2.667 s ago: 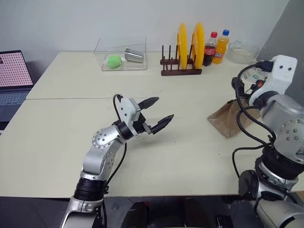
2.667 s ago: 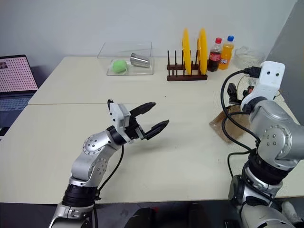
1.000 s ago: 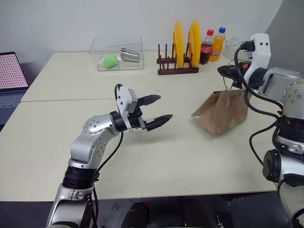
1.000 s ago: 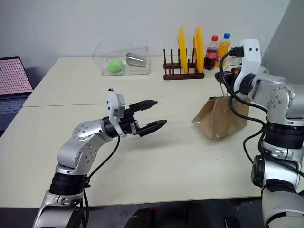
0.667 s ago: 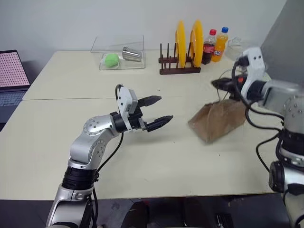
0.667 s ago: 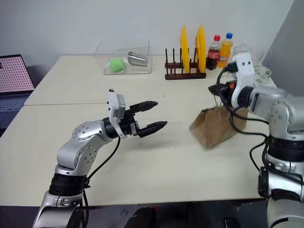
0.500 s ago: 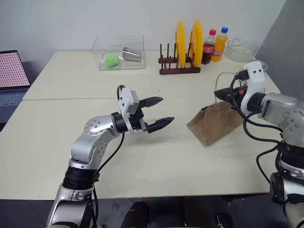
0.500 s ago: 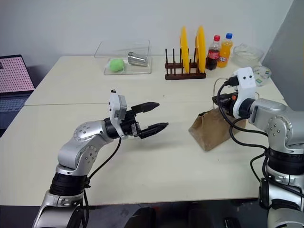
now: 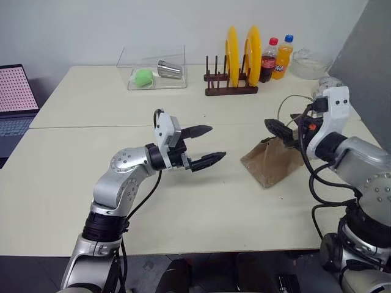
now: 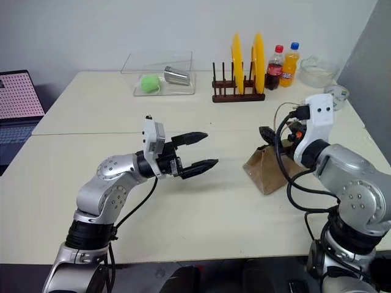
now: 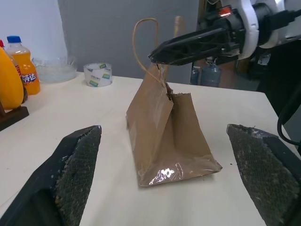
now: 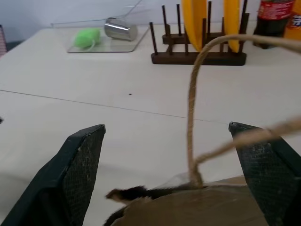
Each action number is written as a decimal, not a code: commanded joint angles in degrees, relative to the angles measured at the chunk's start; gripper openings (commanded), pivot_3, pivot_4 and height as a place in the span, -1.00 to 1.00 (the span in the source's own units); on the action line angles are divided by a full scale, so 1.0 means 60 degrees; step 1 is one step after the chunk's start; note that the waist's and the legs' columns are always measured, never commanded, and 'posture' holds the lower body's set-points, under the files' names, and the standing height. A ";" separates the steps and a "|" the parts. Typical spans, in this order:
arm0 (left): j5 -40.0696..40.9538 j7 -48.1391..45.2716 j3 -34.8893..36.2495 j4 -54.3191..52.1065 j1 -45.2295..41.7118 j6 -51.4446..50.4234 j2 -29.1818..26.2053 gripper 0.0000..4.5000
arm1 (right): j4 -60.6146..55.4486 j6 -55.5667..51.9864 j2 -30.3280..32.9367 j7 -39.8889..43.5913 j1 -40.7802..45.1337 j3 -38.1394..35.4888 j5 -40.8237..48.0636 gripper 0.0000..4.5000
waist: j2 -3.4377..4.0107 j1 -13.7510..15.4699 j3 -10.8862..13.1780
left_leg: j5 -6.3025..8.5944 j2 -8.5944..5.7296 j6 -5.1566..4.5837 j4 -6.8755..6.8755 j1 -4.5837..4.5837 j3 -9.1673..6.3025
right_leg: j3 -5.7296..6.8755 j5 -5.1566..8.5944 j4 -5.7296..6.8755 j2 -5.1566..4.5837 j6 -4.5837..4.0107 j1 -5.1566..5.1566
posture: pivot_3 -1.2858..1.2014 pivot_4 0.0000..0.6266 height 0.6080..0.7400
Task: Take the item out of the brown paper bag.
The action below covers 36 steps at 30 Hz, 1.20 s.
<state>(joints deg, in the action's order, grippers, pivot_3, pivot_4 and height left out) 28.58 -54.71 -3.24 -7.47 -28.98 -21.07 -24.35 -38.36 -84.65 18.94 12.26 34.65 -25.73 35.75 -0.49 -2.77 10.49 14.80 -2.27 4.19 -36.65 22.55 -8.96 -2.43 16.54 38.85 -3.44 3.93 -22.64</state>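
Now my right end effector (image 12: 164, 160) spread wide, holding nothing, over mouth of brown paper bag (image 9: 272, 160) standing on table (image 9: 183, 207), handle (image 12: 193, 103) between fingers. Left end effector (image 9: 204, 146) open, empty, well apart, likely waiting to brace. Item unseen, presumably inside bag.

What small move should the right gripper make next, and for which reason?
Probably lower the right gripper into the mouth of the brown paper bag. Its jaws stand open just above the bag's top edge, beside a loop handle; the bag stands upright on the table, and nothing is held yet.
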 commanded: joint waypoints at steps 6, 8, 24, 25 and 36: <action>-0.0040 -0.0198 -0.0024 -0.0001 -0.0213 0.0240 0.0019 1.00 | -0.1059 0.1024 0.0652 -0.0005 -0.0992 0.0401 -0.0098 0.99 | 0.0000 -0.0005 0.0000 | 0.0000 0.0000 0.0000 0.0000 0.0000 0.0000 | 0.0001 0.0000 0.0000 0.0000 0.0000 -0.0001 | 0.03 -0.52 1.00; -0.0050 -0.0220 -0.0022 0.0011 -0.0212 0.0252 0.0013 1.00 | -0.1219 0.1127 0.0935 -0.0120 -0.1255 0.0700 -0.0239 0.99 | 0.0000 -0.0005 0.0000 | 0.0000 -0.0002 0.0000 0.0000 0.0000 0.0002 | -0.0001 0.0000 0.0000 -0.0001 0.0001 -0.0001 | 0.03 -0.52 1.00; -0.0196 -0.0469 -0.0166 0.0387 -0.0437 0.0541 0.0117 1.00 | -0.1669 -0.1308 -0.0377 -0.1685 0.0171 0.0291 -0.1289 0.99 | 0.0001 -0.0028 -0.0001 | -0.0001 0.0001 0.0000 -0.0004 -0.0001 -0.0004 | 0.0000 0.0000 0.0010 0.0003 0.0000 -0.0003 | 0.03 -0.52 1.00; -0.0208 -0.0473 -0.0176 0.0414 -0.0454 0.0554 0.0129 1.00 | -0.1636 -0.1308 -0.0518 -0.1815 0.0241 0.0299 -0.1447 0.99 | 0.0002 -0.0032 -0.0002 | -0.0001 0.0001 0.0000 -0.0004 -0.0002 -0.0003 | -0.0001 0.0000 0.0012 0.0002 0.0000 -0.0004 | 0.03 -0.52 1.00; -0.0285 -0.0622 -0.0230 0.0560 -0.0567 0.0641 0.0205 1.00 | -0.1666 -0.1121 -0.1461 -0.2389 0.0800 0.0529 -0.2682 0.99 | 0.0004 -0.0054 -0.0003 | -0.0002 0.0001 0.0001 -0.0004 -0.0002 -0.0003 | -0.0002 0.0000 0.0015 0.0002 0.0000 -0.0007 | 0.03 -0.52 1.00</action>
<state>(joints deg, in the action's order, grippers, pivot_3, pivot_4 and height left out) 26.74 -58.15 -4.76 -3.63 -31.25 -18.28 -23.30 -46.80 -92.02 10.59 -2.07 37.34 -21.22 20.49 -0.47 -3.09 10.48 14.79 -2.26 4.19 -36.68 22.54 -8.98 -2.44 16.54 38.94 -3.42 3.93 -22.68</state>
